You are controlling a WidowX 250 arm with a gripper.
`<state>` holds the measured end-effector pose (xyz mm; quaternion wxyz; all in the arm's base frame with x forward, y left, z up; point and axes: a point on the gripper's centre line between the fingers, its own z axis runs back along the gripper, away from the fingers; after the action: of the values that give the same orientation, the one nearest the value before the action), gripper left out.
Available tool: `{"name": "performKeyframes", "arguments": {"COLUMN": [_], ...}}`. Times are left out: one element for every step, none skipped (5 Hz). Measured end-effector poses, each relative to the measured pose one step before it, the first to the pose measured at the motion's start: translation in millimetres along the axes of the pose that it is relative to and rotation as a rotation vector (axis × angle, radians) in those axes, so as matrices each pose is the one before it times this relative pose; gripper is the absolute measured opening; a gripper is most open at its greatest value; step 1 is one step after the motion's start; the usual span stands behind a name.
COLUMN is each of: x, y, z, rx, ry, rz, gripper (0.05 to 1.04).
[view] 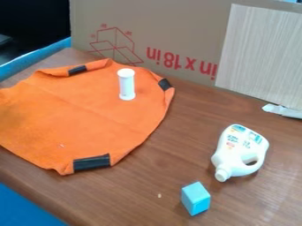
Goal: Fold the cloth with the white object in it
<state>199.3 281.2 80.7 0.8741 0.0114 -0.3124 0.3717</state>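
Observation:
An orange cloth lies spread over the left part of the table, with black strips at its back left, back right and front edges. Its back edge is slightly raised and wrinkled. A white cylinder-like object with wider ends stands upright on the cloth, near its back right part.
A white bottle lies on the table at the right. A light blue block is near the front. Behind stands a cardboard box with a pale panel; a white item lies at the right edge.

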Motion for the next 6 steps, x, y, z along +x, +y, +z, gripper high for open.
{"name": "performKeyframes", "arguments": {"x": [-9.06, -1.97, 0.30, -0.64, -0.70, -0.78], "y": [-5.07, -1.75, 1.69, 1.16, 0.98, 0.69], "z": [-13.50, -5.68, -2.83, -1.44, -0.26, 0.15], "rx": [0.0194, 0.0226, 0.0230, 0.0091, 0.0158, 0.0111], "ry": [0.0346, 0.0177, 0.0046, 0.0090, 0.0089, 0.0133], "rz": [-0.0453, -0.0174, -0.0033, 0.0069, -0.0056, 0.0059], "gripper": [0.999, 0.955, 0.679, 0.358, 0.168, 0.068]}}
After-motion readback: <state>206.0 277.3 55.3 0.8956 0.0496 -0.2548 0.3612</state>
